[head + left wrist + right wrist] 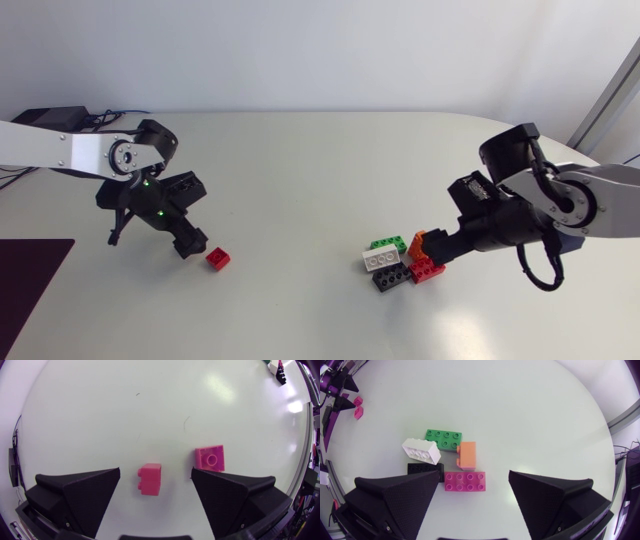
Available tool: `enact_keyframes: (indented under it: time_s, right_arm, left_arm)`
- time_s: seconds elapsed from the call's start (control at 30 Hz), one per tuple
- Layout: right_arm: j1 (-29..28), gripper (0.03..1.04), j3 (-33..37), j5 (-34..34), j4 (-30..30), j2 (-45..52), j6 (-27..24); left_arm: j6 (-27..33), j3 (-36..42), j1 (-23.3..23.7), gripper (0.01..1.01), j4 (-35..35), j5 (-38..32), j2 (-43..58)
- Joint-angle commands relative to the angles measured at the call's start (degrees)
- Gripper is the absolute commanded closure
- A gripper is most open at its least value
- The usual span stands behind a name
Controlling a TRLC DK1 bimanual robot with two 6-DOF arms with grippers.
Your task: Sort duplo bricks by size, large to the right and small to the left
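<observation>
Brick (150, 479), small and red, loose between left gripper (156, 474) fingers (85, 490), wide apart

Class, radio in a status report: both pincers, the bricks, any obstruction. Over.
Left pincer open, small red plastic brick between fingers. Right pincer open at mixed large-brick pile. Nothing obstructing.

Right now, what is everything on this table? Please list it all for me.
table: 1, white, under everything
small bricks: 2, red-pink; one between the left fingers, not gripped, one just ahead of a finger
green brick: 1, large, in the cluster by the right gripper
white brick: 1, large, beside the green
black brick: 1, beside the white
red brick: 1, large, nearest the right gripper
orange brick: 1, large, between green and red
dark mat: 1, table's left edge
left gripper: 1, black, open
right gripper: 1, black, open
</observation>
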Motion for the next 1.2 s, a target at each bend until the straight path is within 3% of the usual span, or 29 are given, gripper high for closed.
enact_keyframes:
  time_s: [0.0, 0.2, 0.3, 0.37, 0.47, 0.5, 1.17]
  right_arm:
    - [-0.74, 0.07, -1.81, -0.05, -1.36, -1.05, -1.26]
    - [-1.18, 0.07, -2.51, -0.13, -1.80, -2.54, -1.62]
    - [-1.70, 0.07, -2.51, -0.22, -2.41, -3.33, -2.05]
    - [-2.41, 0.07, -2.69, -0.31, -2.59, -3.86, -2.49]
    - [-3.20, 0.07, -3.21, -0.31, -2.67, -4.56, -3.20]
    - [-3.55, 0.07, -3.30, -0.31, -2.76, -4.74, -3.37]
    - [-6.19, 0.07, -4.01, -1.01, -4.52, -7.72, -5.13]
  left_arm:
    - [2.28, -1.53, 1.83, 0.046, 0.77, -0.22, -1.03]
    - [3.25, -3.55, 2.88, 0.077, 3.50, -1.36, -0.24]
    - [3.25, -3.90, 2.62, 0.167, 4.29, -1.36, 0.82]
    - [2.72, -4.52, 1.56, 0.310, 5.26, -1.36, 1.52]
    - [2.02, -4.52, 0.42, 0.707, 5.96, -1.36, 2.58]
    - [1.76, -4.34, 0.33, 0.789, 5.96, -1.28, 2.75]
    - [-3.34, -3.02, -6.87, 0.797, 5.61, -1.01, 3.63]
